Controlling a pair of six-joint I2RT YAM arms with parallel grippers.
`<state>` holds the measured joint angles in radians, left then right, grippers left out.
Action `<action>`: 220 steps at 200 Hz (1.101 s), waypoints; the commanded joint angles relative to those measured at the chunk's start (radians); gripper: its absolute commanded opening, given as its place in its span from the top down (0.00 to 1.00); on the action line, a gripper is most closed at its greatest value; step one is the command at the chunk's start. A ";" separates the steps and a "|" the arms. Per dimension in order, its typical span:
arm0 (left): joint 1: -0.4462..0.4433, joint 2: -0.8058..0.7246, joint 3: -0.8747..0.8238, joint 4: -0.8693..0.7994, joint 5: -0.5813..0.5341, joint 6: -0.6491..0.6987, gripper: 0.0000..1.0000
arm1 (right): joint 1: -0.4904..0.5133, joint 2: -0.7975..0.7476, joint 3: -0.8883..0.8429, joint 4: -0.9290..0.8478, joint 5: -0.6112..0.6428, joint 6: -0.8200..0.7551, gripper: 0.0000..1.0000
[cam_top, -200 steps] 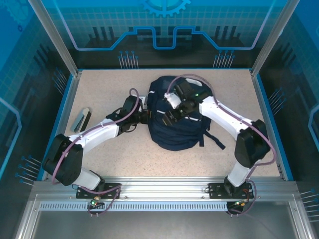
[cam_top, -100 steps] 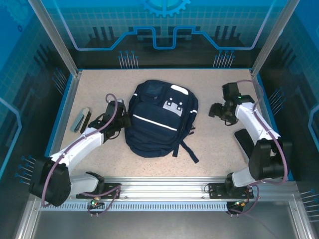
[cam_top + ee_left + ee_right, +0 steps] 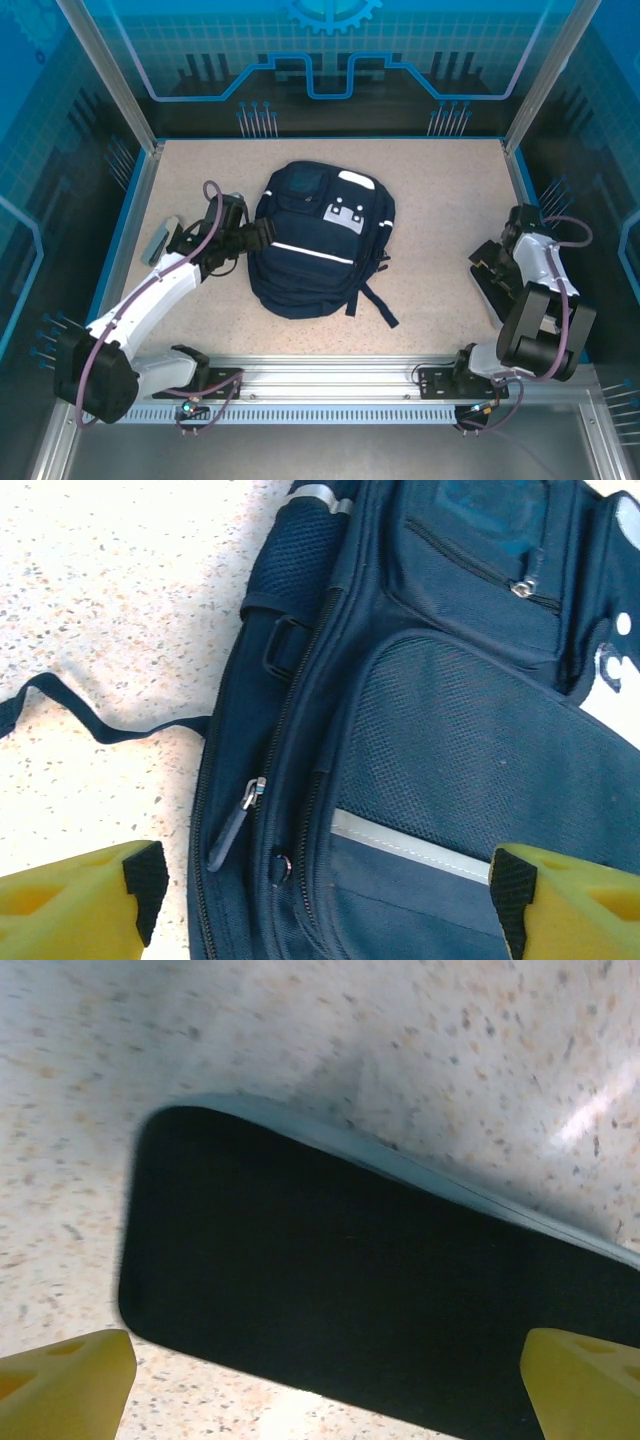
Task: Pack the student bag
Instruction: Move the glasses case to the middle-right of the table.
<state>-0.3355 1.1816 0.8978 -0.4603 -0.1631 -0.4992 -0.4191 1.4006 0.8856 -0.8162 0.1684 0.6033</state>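
Speckled table (image 3: 440, 200), student bag (image 3: 315, 240) centre, black pad (image 3: 350, 1290) right, grey item (image 3: 157, 245) left

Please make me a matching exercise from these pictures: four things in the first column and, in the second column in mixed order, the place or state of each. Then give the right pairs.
Column 1
1. student bag
2. left gripper
3. right gripper
4. grey flat item

Column 2
A. open, above the black flat object on the right
B. at the left edge of the table
C. lying flat in the middle of the table
D. open, beside the bag, over its side zipper

Pairs: 1-C, 2-D, 3-A, 4-B
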 commanded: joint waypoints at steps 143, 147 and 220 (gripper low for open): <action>0.007 -0.037 0.050 -0.047 0.155 -0.047 0.08 | 0.416 0.090 0.114 0.060 -0.250 0.185 0.00; 0.007 -0.037 0.052 -0.048 0.159 -0.046 0.08 | 0.413 0.087 0.123 0.053 -0.239 0.171 0.00; 0.006 -0.033 0.074 -0.052 0.217 -0.034 0.07 | 0.233 0.213 0.152 0.075 -0.346 -0.086 0.00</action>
<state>-0.3355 1.1637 0.9363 -0.4931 0.0116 -0.5335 -0.1322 1.5608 1.0428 -0.7219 -0.1032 0.6155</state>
